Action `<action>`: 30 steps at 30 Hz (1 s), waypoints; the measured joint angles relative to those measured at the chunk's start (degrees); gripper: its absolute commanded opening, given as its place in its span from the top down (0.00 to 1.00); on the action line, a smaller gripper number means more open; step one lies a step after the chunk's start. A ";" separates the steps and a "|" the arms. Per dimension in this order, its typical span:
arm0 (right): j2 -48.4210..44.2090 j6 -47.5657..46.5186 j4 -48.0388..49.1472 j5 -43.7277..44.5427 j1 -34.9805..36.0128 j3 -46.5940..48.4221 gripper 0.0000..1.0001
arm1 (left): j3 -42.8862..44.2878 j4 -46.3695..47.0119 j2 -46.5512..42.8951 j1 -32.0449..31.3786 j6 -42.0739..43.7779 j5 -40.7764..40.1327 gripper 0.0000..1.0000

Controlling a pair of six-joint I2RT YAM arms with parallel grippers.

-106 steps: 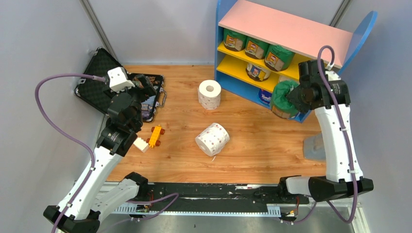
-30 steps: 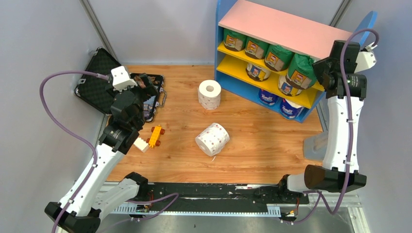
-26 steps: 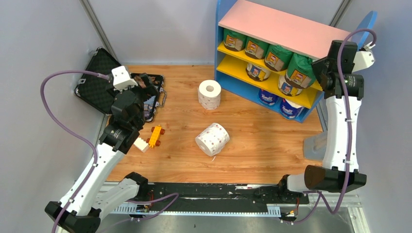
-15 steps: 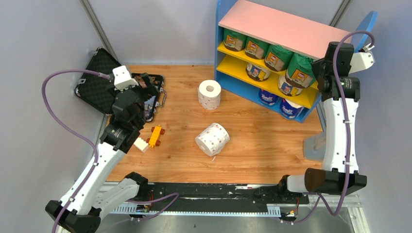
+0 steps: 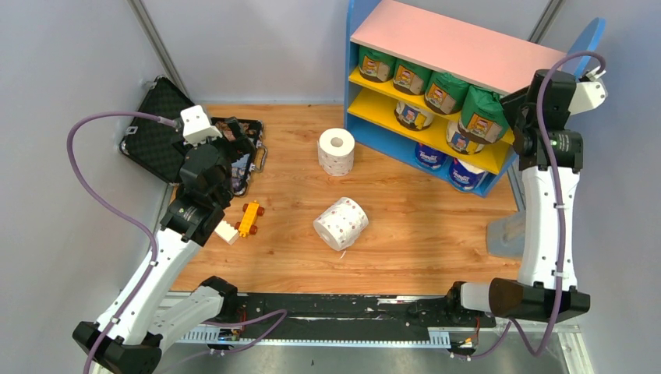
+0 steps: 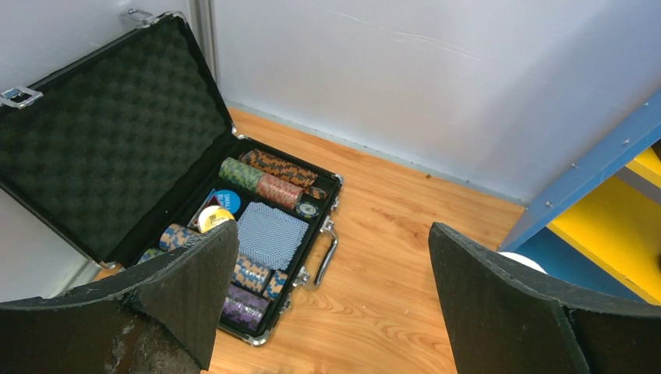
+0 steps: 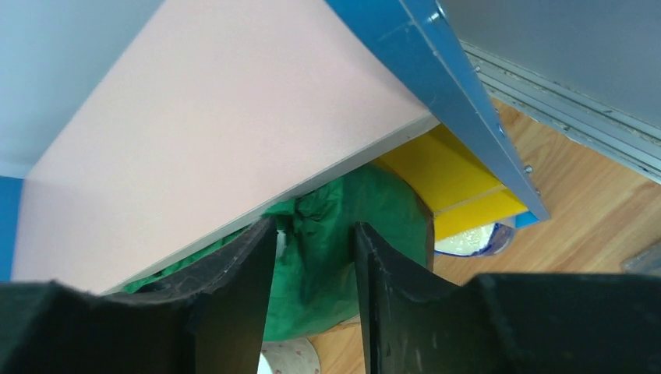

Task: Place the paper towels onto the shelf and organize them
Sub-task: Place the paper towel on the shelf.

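A wooden table (image 5: 421, 226) walled by grey panels (image 5: 249, 47) carries the shelf (image 5: 460, 47) at its far right. The left gripper (image 6: 331, 257) gapes wide; the right gripper (image 7: 313, 234) straddles a green-wrapped roll (image 7: 390, 218), grip unclear

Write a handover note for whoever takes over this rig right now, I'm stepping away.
Left claw: open, empty, near the black case.
Right claw: jaws narrow around the wrap of a green roll under the pink top board of the shelf; gripping or let go, cannot tell.
Done: other wrapped rolls sit shelved.
Left: two dotted rolls on the table, one upright, one on its side.
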 measured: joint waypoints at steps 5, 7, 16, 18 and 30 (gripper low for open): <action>-2.97 -1.46 2.23 -0.90 -0.07 0.00 0.46 | 0.00 0.00 0.00 0.00 -0.02 0.00 0.01; -3.82 -1.90 2.84 -1.05 -0.07 0.00 0.46 | 0.00 0.00 0.00 0.00 -0.02 0.00 0.01; -6.32 -9.20 4.90 -7.74 -0.04 -2.08 0.42 | 0.00 0.00 0.00 0.00 0.00 -0.02 0.01; -10.03 -12.31 6.05 -11.06 -0.04 -5.92 0.41 | 0.00 0.00 0.00 0.00 0.00 -0.02 0.01; -26.77 -25.75 10.38 -25.88 1.84 -21.14 0.46 | 0.00 0.00 0.00 0.00 -0.02 0.00 0.01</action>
